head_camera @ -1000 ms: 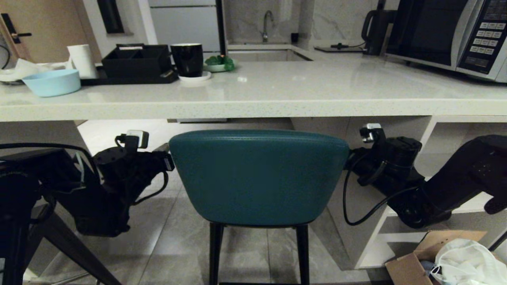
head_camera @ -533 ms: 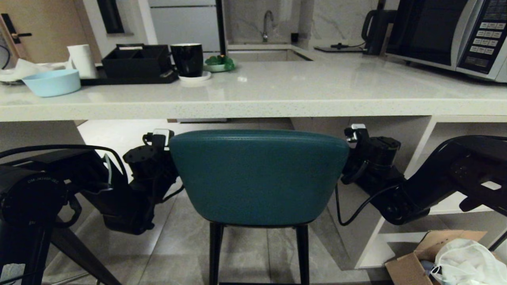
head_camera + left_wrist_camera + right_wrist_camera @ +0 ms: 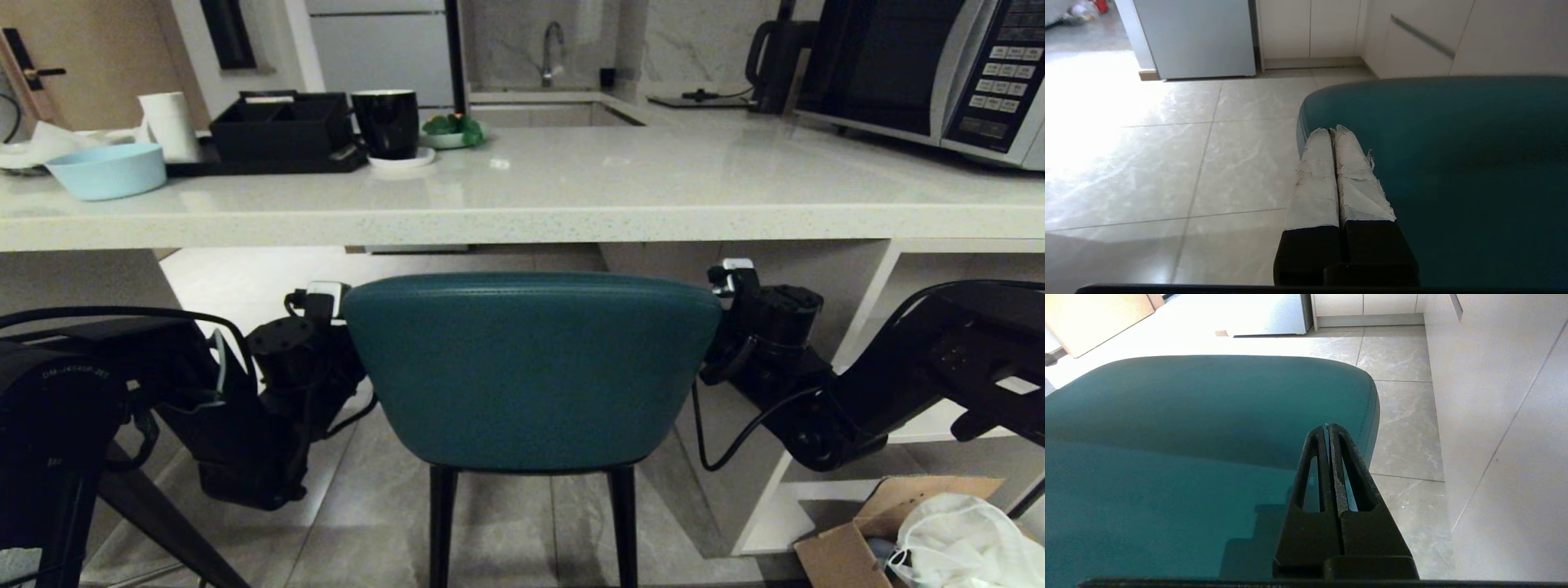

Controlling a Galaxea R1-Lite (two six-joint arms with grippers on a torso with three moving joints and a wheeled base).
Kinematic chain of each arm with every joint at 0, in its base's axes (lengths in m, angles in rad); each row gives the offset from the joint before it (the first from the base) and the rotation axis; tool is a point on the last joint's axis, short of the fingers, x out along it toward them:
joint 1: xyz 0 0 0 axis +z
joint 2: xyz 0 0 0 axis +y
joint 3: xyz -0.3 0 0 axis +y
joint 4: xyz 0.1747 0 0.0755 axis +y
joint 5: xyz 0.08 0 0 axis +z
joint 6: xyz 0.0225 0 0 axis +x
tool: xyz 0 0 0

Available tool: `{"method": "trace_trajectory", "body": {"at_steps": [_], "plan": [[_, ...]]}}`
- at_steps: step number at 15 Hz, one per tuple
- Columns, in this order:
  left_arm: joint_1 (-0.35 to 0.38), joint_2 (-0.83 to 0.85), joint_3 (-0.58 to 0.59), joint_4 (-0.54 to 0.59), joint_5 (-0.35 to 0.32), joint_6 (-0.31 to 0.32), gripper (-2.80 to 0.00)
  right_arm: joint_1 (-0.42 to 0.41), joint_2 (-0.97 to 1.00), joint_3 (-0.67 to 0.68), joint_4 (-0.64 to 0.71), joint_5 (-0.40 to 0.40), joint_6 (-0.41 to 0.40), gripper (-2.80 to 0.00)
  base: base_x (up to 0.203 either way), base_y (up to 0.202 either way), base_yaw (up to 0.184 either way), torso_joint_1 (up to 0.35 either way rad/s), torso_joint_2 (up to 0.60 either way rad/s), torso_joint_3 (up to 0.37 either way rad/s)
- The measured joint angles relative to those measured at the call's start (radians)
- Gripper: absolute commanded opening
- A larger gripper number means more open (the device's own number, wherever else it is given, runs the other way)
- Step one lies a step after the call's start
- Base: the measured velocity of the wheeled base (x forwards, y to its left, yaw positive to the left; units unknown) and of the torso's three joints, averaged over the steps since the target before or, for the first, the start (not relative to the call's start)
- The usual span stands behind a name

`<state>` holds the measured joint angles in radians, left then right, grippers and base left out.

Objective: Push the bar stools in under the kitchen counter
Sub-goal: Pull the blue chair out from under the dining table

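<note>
1. The teal stool [image 3: 531,371] stands in front of the kitchen counter [image 3: 522,224]. Its curved back faces the robot, and the back's top edge sits just below the counter's front edge.
2. The back's long axis runs side to side, parallel to the counter's front edge. The judged push direction is therefore straight ahead, across that axis, toward the open space under the counter.
3. The left gripper [image 3: 1336,131] is at the stool back's left edge. Its 2 fingers are pressed together with nothing between them, and the tips lie against or just beside the teal upholstery; contact cannot be confirmed.
4. The right gripper [image 3: 1327,426] is at the stool back's right edge, likewise closed and empty, with its tips at the rear face of the back.
5. Both grippers sit at about the same height on the stool back, 1 on each side, and neither is clearly nearer. An even push from both sides should keep the stool from turning.
6. A white side panel [image 3: 824,269] stands right of the stool; drift toward it risks a snag.
7. The dark grey stool is not identifiable here.
</note>
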<state>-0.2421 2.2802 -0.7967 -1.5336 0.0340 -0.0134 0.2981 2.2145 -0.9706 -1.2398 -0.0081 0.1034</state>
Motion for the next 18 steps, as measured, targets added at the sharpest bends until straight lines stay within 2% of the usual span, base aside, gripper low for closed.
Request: {"method": "trace_trajectory", "body": {"at_steps": [8, 18], "plan": [[0.001, 0.005, 0.036, 0.010, 0.004, 0.019, -2.80, 0.022, -0.021, 0.041, -0.001, -0.015, 0.000, -2.80, 0.000, 0.000, 0.000, 0.000, 0.00, 0.000], [-0.009, 0.004, 0.033, 0.014, 0.004, 0.024, -2.80, 0.049, -0.054, 0.072, 0.005, -0.016, 0.000, -2.80, -0.185, 0.000, -0.002, 0.001, 0.00, 0.003]]}}
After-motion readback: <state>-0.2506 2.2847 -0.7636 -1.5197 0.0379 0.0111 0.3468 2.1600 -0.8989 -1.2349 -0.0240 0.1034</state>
